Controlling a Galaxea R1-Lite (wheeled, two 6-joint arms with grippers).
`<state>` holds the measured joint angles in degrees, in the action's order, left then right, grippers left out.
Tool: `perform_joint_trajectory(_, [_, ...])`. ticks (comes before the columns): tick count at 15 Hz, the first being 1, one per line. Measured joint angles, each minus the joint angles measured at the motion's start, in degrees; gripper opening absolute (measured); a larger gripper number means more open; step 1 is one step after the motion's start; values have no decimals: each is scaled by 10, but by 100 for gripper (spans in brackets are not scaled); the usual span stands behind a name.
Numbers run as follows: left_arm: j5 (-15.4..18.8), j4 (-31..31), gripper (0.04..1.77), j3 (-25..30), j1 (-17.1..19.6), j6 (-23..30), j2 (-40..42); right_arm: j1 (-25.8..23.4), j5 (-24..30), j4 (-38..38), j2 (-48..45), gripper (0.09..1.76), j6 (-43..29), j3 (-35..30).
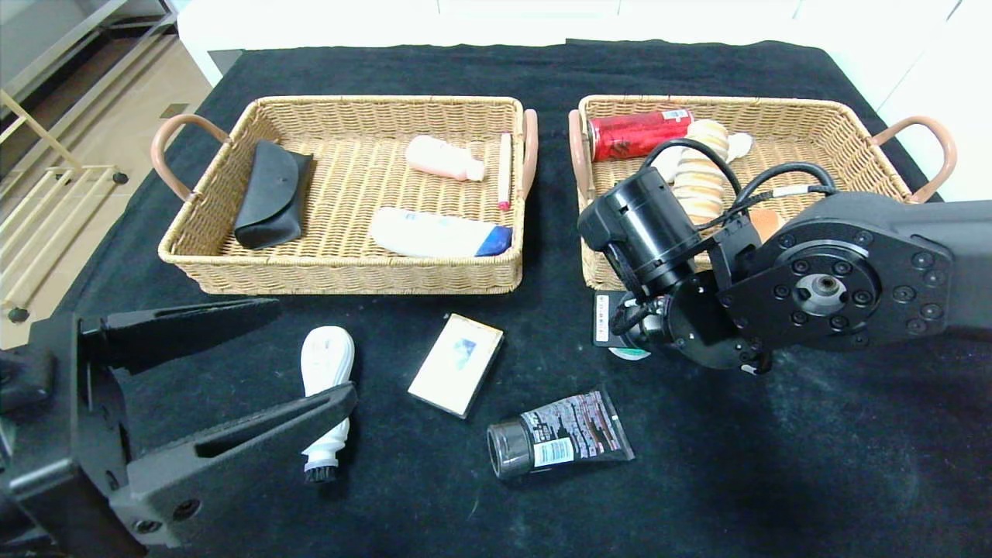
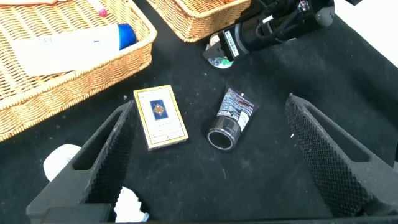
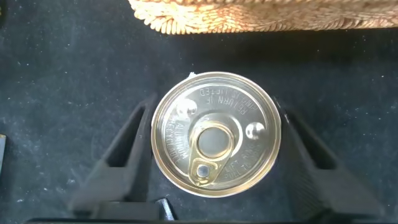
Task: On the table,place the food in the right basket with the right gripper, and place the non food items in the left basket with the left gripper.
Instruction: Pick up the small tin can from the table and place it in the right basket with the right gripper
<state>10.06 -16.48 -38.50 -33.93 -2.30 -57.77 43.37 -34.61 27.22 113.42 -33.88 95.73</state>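
Nearest us, our left gripper (image 1: 232,372) hangs idle with its jaws wide apart, just over the white brush (image 1: 325,395). Beyond it the card box (image 1: 456,364) and black tube (image 1: 558,443) lie loose on the cloth (image 1: 775,465), 3 non-food items awaiting the left basket (image 1: 341,271).

Further out, our right gripper (image 3: 214,155) is down around the can (image 3: 216,134), which stands upright on the cloth just before the right basket (image 1: 612,271). The jaws flank the can on both sides; we cannot tell whether they press it yet. We judge the grasp is the step in hand. Next calls for a firm clamp, a straight lift clearing the rim, then release beside the red can (image 1: 637,133) and bread (image 1: 701,182).
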Motion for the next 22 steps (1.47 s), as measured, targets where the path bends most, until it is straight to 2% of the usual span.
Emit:
perform_joint_trajectory(6, [0,0,172,0,0,-1,-47,0,2,0,2,118,0,-1])
perform_joint_trajectory(11, [0,0,172,1,0,-2,-9,0,1,1,4,118,-8,-2])
perform_joint_trajectory(17, [0,0,172,2,0,-2,-2,6,3,7,-10,117,-7,-3])
perform_joint_trajectory(22, [0,0,172,2,0,-2,-2,18,3,52,-60,117,-6,-6])
